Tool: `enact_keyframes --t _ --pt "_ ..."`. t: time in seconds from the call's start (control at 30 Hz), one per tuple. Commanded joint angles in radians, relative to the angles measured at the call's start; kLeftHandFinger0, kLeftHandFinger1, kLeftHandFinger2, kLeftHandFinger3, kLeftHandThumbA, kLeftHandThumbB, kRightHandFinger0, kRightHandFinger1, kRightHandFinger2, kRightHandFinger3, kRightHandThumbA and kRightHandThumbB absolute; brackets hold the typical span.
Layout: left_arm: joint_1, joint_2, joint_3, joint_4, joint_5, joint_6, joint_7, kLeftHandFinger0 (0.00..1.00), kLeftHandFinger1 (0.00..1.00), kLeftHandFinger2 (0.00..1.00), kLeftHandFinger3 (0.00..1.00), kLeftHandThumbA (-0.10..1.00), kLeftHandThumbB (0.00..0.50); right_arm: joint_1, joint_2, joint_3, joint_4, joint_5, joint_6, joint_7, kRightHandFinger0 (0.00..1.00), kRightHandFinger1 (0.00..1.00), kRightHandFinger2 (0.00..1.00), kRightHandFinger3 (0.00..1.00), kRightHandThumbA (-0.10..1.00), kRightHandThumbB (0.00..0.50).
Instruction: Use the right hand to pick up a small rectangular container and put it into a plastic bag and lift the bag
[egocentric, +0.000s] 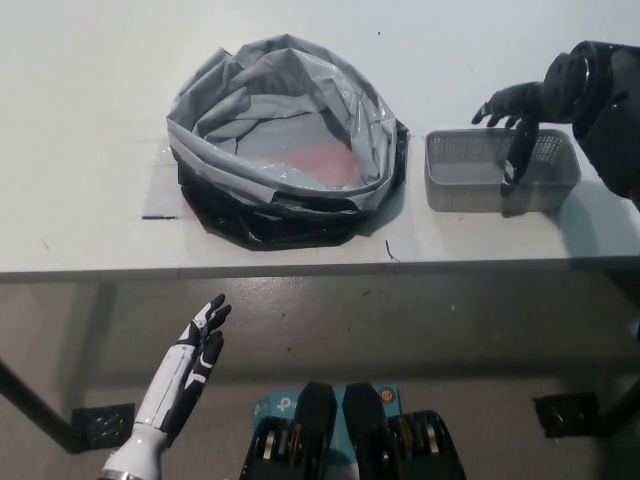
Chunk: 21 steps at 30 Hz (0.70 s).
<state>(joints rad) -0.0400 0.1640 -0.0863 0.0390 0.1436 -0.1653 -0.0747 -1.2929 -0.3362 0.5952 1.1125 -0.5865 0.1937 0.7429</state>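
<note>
I see the R hand (512, 118) w/ fingers spread, holding nothing, thumb pointing down over the grey mesh container (470, 185) on the table (90, 120), just right of the open plastic bag (285, 140); L hand (200, 345) idles open below the table edge.

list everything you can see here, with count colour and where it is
table: one, white, fills the upper part of the view
plastic bag: one, grey over black, open mouth up, on the table left of centre; something reddish shows at its bottom
container: one, grey mesh, rectangular, on the table just right of the bag
black mark: one short line on the table, left of the bag
floor: grey-brown, below the table edge
right hand: one, black, fingers spread, over the container with the thumb pointing down
left hand: one, white, open, resting low at lower left, below the table edge
</note>
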Motion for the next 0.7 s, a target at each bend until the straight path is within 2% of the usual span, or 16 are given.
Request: enact_keyframes --t 0.0,0.1,0.3,0.4,0.5,0.57,0.63,0.67 --pt "-0.013 0.018 0.006 -0.039 0.006 0.001 -0.008 1.00 1.00 1.00 1.00 1.00 0.277 -0.060 0.014 0.013 0.015 -0.021 -0.054 -0.039 1.00 1.00 1.00 1.00 1.00 0.500" --pt "-0.013 0.018 0.007 -0.040 0.002 0.003 -0.010 1.00 1.00 1.00 1.00 1.00 0.278 -0.053 0.025 0.002 0.031 -0.005 -0.051 -0.034 1.00 1.00 1.00 1.00 1.00 0.500" --pt "-0.008 0.020 0.008 -0.037 -0.001 -0.001 -0.011 1.00 1.00 1.00 1.00 1.00 0.267 -0.039 0.045 -0.010 0.088 0.019 -0.119 -0.023 1.00 1.00 1.00 1.00 1.00 0.475" --pt "0.000 0.019 0.006 -0.032 -0.005 -0.008 -0.013 1.00 1.00 1.00 1.00 1.00 0.271 -0.015 0.051 -0.007 0.099 0.011 -0.119 -0.035 1.00 1.00 1.00 1.00 1.00 0.500" --pt "0.008 0.022 0.006 -0.026 -0.014 -0.020 -0.016 1.00 1.00 1.00 1.00 1.00 0.271 0.002 0.061 -0.002 0.105 0.006 -0.131 -0.037 1.00 1.00 1.00 1.00 1.00 0.500" --pt "0.009 0.021 0.005 -0.030 -0.006 -0.009 -0.014 1.00 1.00 1.00 1.00 1.00 0.269 0.008 0.070 0.012 0.116 -0.011 -0.136 -0.059 1.00 1.00 1.00 1.00 1.00 0.490" --pt "0.010 0.021 0.004 -0.028 -0.002 -0.012 -0.011 1.00 1.00 1.00 1.00 1.00 0.270 0.011 0.081 0.014 0.124 -0.017 -0.123 -0.077 1.00 1.00 1.00 1.00 1.00 0.452" --pt "0.014 0.021 0.004 -0.031 0.001 -0.010 -0.010 1.00 1.00 1.00 1.00 1.00 0.270 0.013 0.085 0.018 0.130 -0.023 -0.130 -0.094 1.00 1.00 1.00 1.00 1.00 0.403"
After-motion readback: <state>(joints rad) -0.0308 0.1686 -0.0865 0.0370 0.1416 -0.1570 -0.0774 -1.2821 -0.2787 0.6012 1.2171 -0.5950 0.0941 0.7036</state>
